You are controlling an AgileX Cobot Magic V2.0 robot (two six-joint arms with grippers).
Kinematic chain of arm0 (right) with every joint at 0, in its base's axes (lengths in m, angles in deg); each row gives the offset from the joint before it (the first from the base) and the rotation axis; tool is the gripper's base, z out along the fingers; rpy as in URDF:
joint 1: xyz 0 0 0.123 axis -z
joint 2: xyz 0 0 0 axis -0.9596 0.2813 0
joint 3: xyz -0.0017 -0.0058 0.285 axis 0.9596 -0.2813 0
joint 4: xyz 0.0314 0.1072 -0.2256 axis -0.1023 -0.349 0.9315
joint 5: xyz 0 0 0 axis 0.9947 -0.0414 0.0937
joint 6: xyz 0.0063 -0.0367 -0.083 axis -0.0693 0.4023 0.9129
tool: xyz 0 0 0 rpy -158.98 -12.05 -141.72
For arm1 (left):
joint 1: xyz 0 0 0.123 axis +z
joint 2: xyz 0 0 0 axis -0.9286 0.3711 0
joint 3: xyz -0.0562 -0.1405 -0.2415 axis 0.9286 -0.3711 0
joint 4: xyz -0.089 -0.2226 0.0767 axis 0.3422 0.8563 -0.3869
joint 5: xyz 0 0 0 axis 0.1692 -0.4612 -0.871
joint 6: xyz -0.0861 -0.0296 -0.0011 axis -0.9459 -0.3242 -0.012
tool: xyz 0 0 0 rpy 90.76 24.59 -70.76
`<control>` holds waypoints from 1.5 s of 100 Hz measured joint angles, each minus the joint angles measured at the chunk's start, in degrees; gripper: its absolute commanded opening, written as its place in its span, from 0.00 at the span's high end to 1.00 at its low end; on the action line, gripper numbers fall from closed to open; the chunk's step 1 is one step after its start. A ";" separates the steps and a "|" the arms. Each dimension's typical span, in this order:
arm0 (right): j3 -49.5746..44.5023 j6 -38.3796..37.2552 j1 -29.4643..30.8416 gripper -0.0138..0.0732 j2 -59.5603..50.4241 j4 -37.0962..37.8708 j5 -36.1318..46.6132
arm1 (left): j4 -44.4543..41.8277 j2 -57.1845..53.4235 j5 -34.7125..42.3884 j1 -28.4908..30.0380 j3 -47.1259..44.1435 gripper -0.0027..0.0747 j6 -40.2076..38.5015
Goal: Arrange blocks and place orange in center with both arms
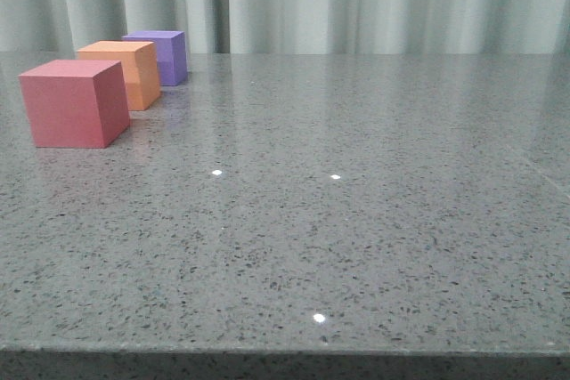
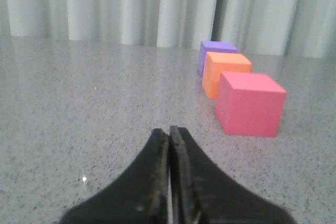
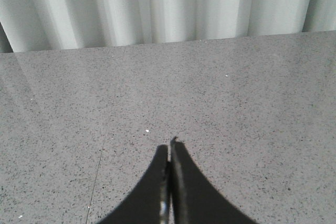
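Three matte foam cubes lined up on your speckled grey stone table (image 1: 356,246), far left.

You see the orange cube (image 1: 125,73) between the red-pink cube (image 1: 73,102) and purple cube (image 1: 162,55); left gripper (image 2: 169,132) and right gripper (image 3: 170,148) are both clenched, grasping nothing.

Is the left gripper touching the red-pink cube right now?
Apart. In the left wrist view, bare table shows between the shut left gripper and the red-pink cube, which sits ahead and off to one side.
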 measured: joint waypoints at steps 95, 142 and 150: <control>0.00 0.03 0.00 0.92 0.00 0.00 0.00 | 0.23 -0.09 3.50 0.58 0.00 0.99 0.00; 0.00 0.03 0.00 0.92 0.00 3.89 0.00 | 0.23 -0.09 3.59 0.58 0.00 0.99 0.00; 0.00 0.03 0.00 0.92 0.00 3.97 0.00 | 0.23 -0.09 3.59 0.58 0.00 0.99 0.00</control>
